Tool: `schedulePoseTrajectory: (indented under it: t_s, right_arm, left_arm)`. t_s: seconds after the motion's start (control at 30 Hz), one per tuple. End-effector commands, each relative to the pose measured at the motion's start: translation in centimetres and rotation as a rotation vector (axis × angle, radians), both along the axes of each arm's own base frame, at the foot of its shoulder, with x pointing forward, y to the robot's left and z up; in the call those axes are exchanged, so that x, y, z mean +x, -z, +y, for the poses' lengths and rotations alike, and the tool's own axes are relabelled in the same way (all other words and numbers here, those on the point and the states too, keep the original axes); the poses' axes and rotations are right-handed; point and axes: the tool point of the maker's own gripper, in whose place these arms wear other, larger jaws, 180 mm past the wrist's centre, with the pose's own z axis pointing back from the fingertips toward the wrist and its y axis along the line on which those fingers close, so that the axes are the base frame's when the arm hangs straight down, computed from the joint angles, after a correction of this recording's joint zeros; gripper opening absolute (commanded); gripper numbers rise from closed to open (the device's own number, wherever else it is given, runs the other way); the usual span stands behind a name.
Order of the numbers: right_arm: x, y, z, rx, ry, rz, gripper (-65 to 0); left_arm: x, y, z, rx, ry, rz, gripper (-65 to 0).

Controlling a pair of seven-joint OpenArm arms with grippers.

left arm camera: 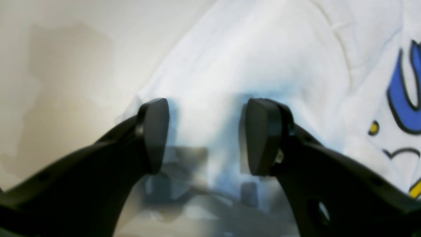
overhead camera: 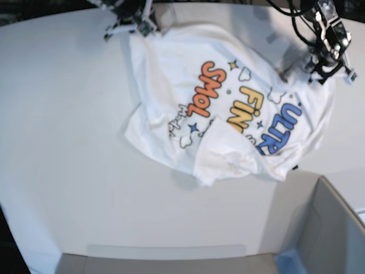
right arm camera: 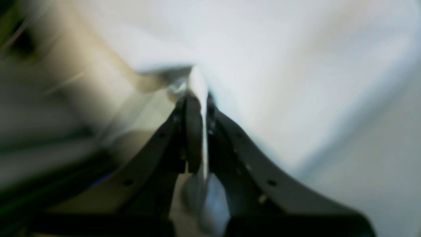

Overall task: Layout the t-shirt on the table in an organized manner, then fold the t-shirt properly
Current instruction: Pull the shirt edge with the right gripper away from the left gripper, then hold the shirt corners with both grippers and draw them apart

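Here the right gripper point(right arm camera: 197, 108) pinches the shirt's point(overhead camera: 228, 108) edge tight. The left gripper point(left arm camera: 205, 135) is half open above the shirt, which lies rumpled on the table point(overhead camera: 68, 142).

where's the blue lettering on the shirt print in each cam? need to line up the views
Left wrist: blue lettering at the right edge, right of the open left gripper.
Right wrist: not in it; only plain white cloth of the t-shirt, pinched in the shut right gripper.
Base: right of centre, the blue word near the shirt's right side.
Shared landmark: the white t-shirt cloth on the table.
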Motion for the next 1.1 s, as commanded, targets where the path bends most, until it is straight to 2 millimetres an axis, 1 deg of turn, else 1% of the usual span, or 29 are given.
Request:
schedulePoseTrajectory:
  t_s: [0.0, 0.07, 0.13, 0.23, 0.4, 0.47, 0.53, 0.6, 0.67, 0.73, 0.77, 0.83, 0.9, 0.97, 1.03, 1.07]
  right_arm:
    - [1.0, -1.0, 0.8, 0.049, -0.002, -0.044, -65.0]
    - [2.4, -0.4, 0.5, 0.025, 0.006, -0.057, -65.0]
    - [3.2, 0.5, -0.2, -0.03, 0.01, -0.032, -65.0]
    - [5.5, 1.4, -0.4, -0.072, 0.046, -0.019, -65.0]
    - [9.0, 3.3, -2.3, -0.165, 0.077, -0.014, -65.0]
    - [10.6, 3.8, -2.6, -0.18, 0.096, -0.014, -65.0]
    - [12.3, 4.4, -3.8, -0.202, 0.135, 0.0, -65.0]
    - [14.3, 4.8, -5.3, -0.203, 0.193, 0.016, -65.0]
    - [17.0, 4.7, -7.1, -0.201, 0.258, 0.016, -65.0]
    - [19.9, 4.3, -9.3, -0.209, 0.325, 0.002, -65.0]
    - [21.1, 3.7, -9.9, -0.21, 0.344, -0.015, -65.0]
    - [22.8, 2.5, -10.5, -0.212, 0.358, -0.05, -65.0]
    - [23.7, 1.7, -11.0, -0.223, 0.358, -0.076, -65.0]
    - [24.1, 0.9, -10.9, -0.215, 0.357, -0.097, -65.0]
    - [23.9, 0.2, -10.3, -0.201, 0.345, -0.114, -65.0]
    - [23.5, 0.1, -9.9, -0.194, 0.337, -0.113, -65.0]
  left_arm:
    - [0.8, -0.5, -0.3, 0.0, 0.024, -0.024, -27.6]
    - [0.9, -0.3, -0.8, -0.007, 0.036, -0.022, -27.6]
    - [1.1, -0.2, -1.2, -0.012, 0.046, -0.02, -27.6]
    - [1.3, -0.1, -1.7, -0.017, 0.061, -0.018, -27.6]
    - [1.3, 0.1, -2.1, -0.033, 0.059, -0.016, -27.7]
    - [1.2, 0.4, -2.6, -0.048, 0.054, -0.017, -27.7]
    - [1.3, 0.4, -2.7, -0.051, 0.053, -0.02, -27.7]
    - [1.6, 0.6, -3.5, -0.072, 0.049, -0.029, -27.7]
    - [3.0, 0.1, -4.0, -0.084, 0.046, -0.066, -27.7]
    - [4.6, -0.5, -4.4, -0.09, 0.061, -0.099, -27.7]
    - [5.6, -0.6, -5.3, -0.094, 0.09, -0.108, -27.7]
    - [6.9, -0.7, -6.5, -0.104, 0.132, -0.114, -27.7]
    - [7.3, -0.2, -6.8, -0.117, 0.137, -0.105, -27.7]
    - [7.4, 0.3, -6.9, -0.128, 0.131, -0.095, -27.7]
    - [7.2, 0.8, -6.9, -0.136, 0.125, -0.081, -27.7]
    - [7.1, 0.8, -6.9, -0.135, 0.125, -0.082, -27.9]
